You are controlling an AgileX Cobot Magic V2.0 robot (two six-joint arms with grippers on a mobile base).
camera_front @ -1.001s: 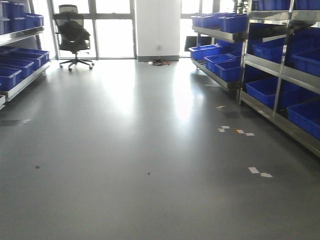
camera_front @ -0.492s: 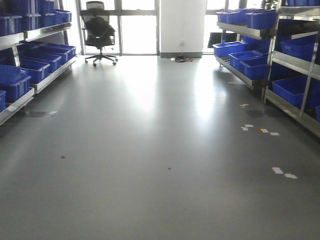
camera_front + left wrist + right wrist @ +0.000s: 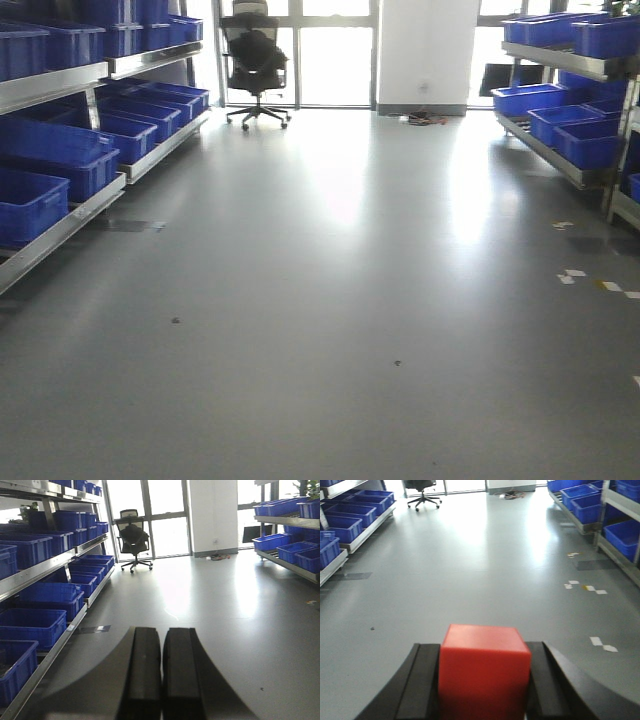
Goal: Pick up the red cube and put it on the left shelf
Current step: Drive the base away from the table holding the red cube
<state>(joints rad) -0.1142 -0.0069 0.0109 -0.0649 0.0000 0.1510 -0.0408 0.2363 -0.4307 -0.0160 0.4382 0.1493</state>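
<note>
One red cube (image 3: pixel 484 672) sits clamped between the right gripper's (image 3: pixel 484 685) two black fingers (image 3: pixel 426 682), filling the gap. The left gripper's (image 3: pixel 161 675) two fingers (image 3: pixel 144 670) press together around nothing. Left of them runs the left shelf (image 3: pixel 37 572), one rack of blue crates (image 3: pixel 32 625). A second rack (image 3: pixel 555 60) stands to the right. Ahead lie glossy grey floor (image 3: pixel 330 300), one office chair (image 3: pixel 255 55) and bright windows (image 3: pixel 335 60).

The red cube (image 3: pixel 484 672) is cut off by the picture's lower edge at 6 o'clock. Its side faces are hidden against the fingers (image 3: pixel 427 680) of the right gripper (image 3: pixel 484 647). The left shelf (image 3: pixel 50 87) runs out of the front view at 9 o'clock. A dark heap (image 3: pixel 427 119) near 12 o'clock is too small to tell.
</note>
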